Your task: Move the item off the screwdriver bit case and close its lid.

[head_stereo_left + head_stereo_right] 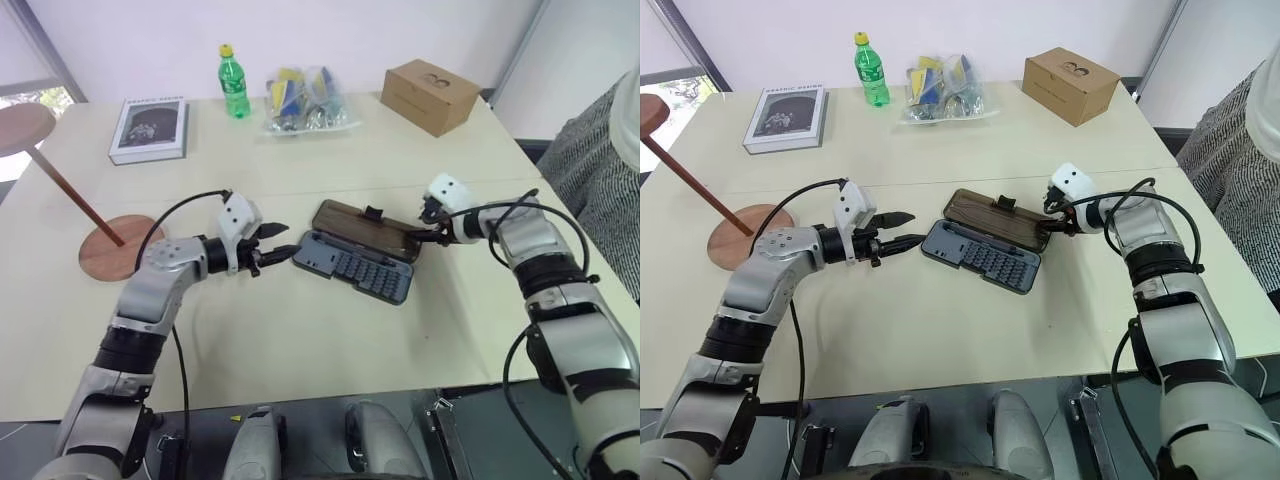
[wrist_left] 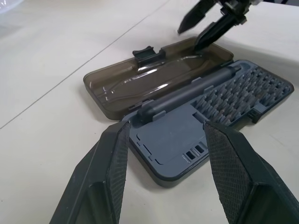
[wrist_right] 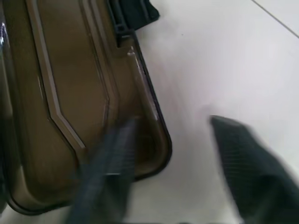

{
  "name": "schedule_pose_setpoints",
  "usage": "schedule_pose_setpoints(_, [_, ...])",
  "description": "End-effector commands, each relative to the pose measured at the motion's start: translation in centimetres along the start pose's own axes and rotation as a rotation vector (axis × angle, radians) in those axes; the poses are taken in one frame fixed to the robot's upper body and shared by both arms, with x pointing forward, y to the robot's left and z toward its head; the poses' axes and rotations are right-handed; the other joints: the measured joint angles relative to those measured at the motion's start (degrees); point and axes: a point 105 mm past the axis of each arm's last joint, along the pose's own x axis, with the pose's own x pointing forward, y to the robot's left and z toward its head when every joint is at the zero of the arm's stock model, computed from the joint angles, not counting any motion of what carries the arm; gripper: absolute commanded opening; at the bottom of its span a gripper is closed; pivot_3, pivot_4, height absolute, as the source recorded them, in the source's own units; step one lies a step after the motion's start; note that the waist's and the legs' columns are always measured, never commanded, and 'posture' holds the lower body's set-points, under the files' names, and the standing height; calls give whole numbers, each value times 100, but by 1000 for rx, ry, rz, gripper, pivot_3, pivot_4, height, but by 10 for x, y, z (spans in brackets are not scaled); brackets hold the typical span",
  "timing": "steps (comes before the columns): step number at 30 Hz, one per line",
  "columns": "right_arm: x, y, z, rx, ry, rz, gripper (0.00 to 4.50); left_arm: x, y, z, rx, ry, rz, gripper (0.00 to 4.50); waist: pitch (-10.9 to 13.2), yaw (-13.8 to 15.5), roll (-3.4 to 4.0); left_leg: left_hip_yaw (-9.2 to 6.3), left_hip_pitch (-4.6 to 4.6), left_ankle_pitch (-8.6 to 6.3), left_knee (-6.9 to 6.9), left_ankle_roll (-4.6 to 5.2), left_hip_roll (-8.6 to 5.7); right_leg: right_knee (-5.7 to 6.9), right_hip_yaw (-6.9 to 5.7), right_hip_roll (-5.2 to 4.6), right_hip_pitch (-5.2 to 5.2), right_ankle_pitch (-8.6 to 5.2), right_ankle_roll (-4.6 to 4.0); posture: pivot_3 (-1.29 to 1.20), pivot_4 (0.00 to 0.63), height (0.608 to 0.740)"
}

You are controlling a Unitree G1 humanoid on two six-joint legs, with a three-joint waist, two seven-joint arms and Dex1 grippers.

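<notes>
The screwdriver bit case (image 1: 355, 270) lies open mid-table, its grey tray showing rows of bits. Its brown lid (image 1: 362, 228) rests flat behind the tray, the black clasp (image 2: 148, 53) on its far long edge. The item (image 1: 113, 248), a reddish-brown wooden stand, is on the table far to the left, upright and well apart from the case. My left gripper (image 1: 288, 243) is open, just off the case's left end. My right gripper (image 3: 173, 122) is at the lid's right end, open, one finger (image 3: 105, 172) over the lid's inner corner and the other finger (image 3: 247, 163) outside the rim.
Along the back of the table are a grey book (image 1: 148, 128), a green bottle (image 1: 234, 82), a clear bag of packets (image 1: 305, 100) and a cardboard box (image 1: 430, 95). Some grey cloth (image 1: 600, 170) is at the right edge.
</notes>
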Motion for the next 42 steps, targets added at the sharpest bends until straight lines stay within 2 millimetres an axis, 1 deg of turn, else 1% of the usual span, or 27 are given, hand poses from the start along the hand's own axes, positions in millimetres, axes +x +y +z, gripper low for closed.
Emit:
schedule_pose_setpoints(1, [-3,-4,12,-31,-23,-1,501,-4,1,11,49,-34,15,2576,0,2,0,0,0,0,0,0,0,0,0,0,0,0,0,0,150,740])
schedule_pose_setpoints(2, [-2,-1,12,-42,-22,12,78,-5,2,10,52,-30,16,2576,0,-4,-1,0,0,0,0,0,0,0,0,-1,0,0,0,0,150,740])
schedule_pose_setpoints(8, [-1,9,13,-195,-24,64,78,-13,9,11,67,-15,27,2576,2,-89,4,-1,5,2,-1,-3,2,5,1,3,0,1,-1,0,150,740])
schedule_pose_setpoints(10, [-1,13,17,-292,-41,78,78,-14,12,13,71,-17,34,2576,2,-115,4,-1,3,2,-2,-3,1,4,1,1,0,1,-1,0,150,740])
schedule_pose_setpoints(14, [-4,32,35,-565,-118,155,78,-16,15,18,71,-24,36,2576,4,-143,7,0,1,1,-2,-3,1,2,1,0,-1,1,-1,0,150,740])
schedule_pose_setpoints(17, [-5,43,47,-700,-155,200,78,-17,16,20,67,-26,34,2576,6,-152,11,0,2,1,-3,-3,1,4,2,1,-3,1,-1,0,150,740])
schedule_pose_setpoints(19, [-3,47,58,-764,-190,194,78,-18,16,21,64,-26,31,2576,6,-147,11,-1,2,2,-3,-3,2,4,1,1,-3,1,-1,0,150,740])
schedule_pose_setpoints(24, [4,55,84,-820,-262,185,78,-20,12,21,60,-18,1,2576,7,-155,12,0,2,3,-3,-6,2,5,2,-2,-3,1,-1,0,150,740])
schedule_pose_setpoints(29, [15,64,98,-858,-290,189,78,-23,5,17,57,-1,-24,2576,7,-147,13,0,2,5,-3,-8,2,6,2,-4,-4,1,-1,0,150,740])
schedule_pose_setpoints(32, [20,67,98,-865,-290,195,78,-25,3,16,57,9,-25,2576,8,-134,14,0,1,6,-3,-11,2,6,1,-8,-4,1,-1,0,150,740])
schedule_pose_setpoints(36, [23,68,93,-871,-278,206,78,-28,-1,14,60,21,-28,2576,8,-133,14,0,-1,7,-3,-13,0,6,1,-11,-4,1,-1,0,150,740])
schedule_pose_setpoints(42, [16,61,88,-859,-269,204,78,-29,-6,15,58,20,-36,2576,9,-143,16,-1,0,7,-4,-13,1,6,0,-10,-4,1,-1,0,150,740])
